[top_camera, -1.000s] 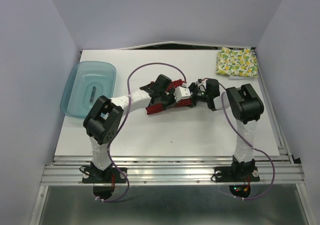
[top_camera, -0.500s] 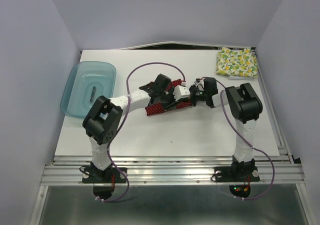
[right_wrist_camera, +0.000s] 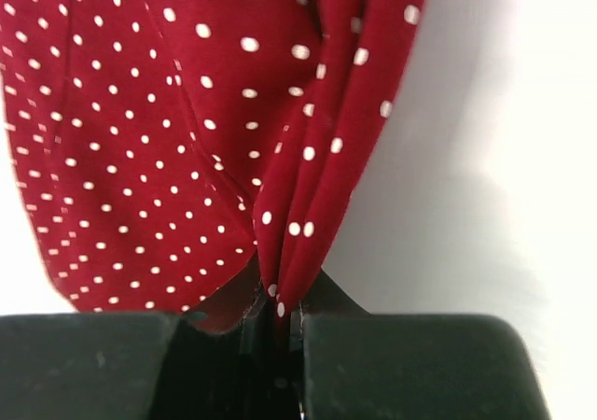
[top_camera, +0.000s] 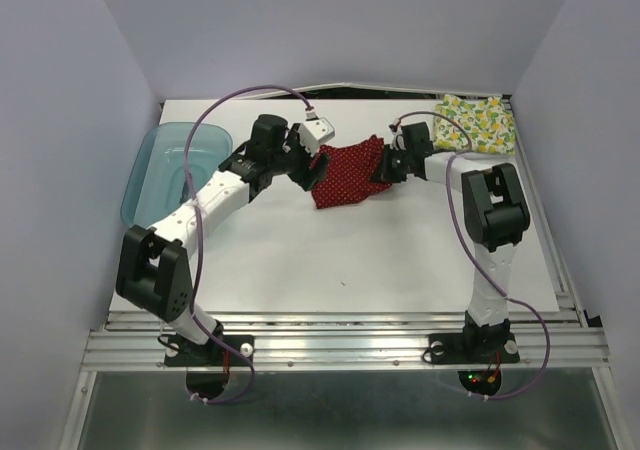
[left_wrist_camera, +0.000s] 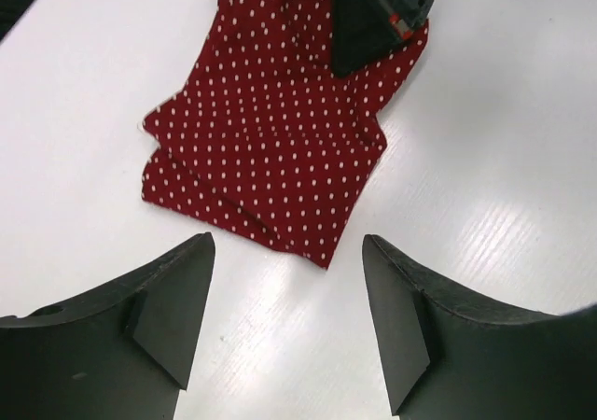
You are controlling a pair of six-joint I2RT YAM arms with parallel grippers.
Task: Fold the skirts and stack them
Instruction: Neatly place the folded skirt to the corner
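Roughly halfway, by the look of it: the cream skirt (top_camera: 473, 125) lies as a neat folded square at the far right corner of the table (top_camera: 300, 260), while the dark red skirt (top_camera: 348, 175) sits apart from it, nearer the middle of the far side, doubled over into several layers but with uneven edges. The right gripper (right_wrist_camera: 280, 322) has its jaws pressed together on a bunched fold at the red skirt's right edge, the cloth pinched between them and hanging out in front of the wrist camera. The left gripper (left_wrist_camera: 286, 252) hovers just beside the skirt's left corner with its jaws spread wide and nothing between them; the skirt's nearest corner lies on the table just ahead of its fingertips. Judging from this, the red skirt probably needs only to be laid on the cream one, and the stacking is not yet done, since the two skirts lie apart.
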